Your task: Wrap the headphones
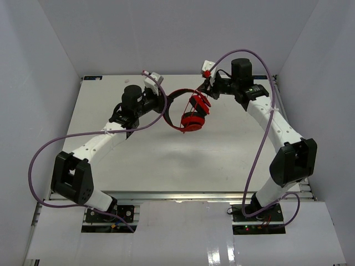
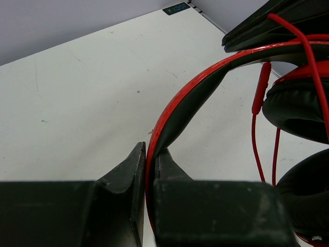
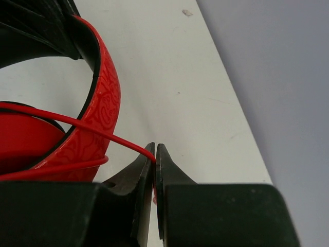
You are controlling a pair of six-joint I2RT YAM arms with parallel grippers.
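The red headphones (image 1: 191, 113) hang above the far middle of the table, cups low, black headband arching left. My left gripper (image 1: 164, 103) is shut on the headband (image 2: 177, 110), which passes between the jaws in the left wrist view. My right gripper (image 1: 208, 88) is shut on the thin red cord (image 3: 103, 135), which runs from the jaws across the red headband arm (image 3: 95, 128) and loops round it. In the left wrist view the black ear pads (image 2: 298, 110) and cord strands (image 2: 254, 139) hang at the right.
The white table (image 1: 166, 155) sits inside grey walls on three sides. Thick purple arm cables (image 1: 44, 147) loop beside each arm. The far table edge lies close to the right gripper.
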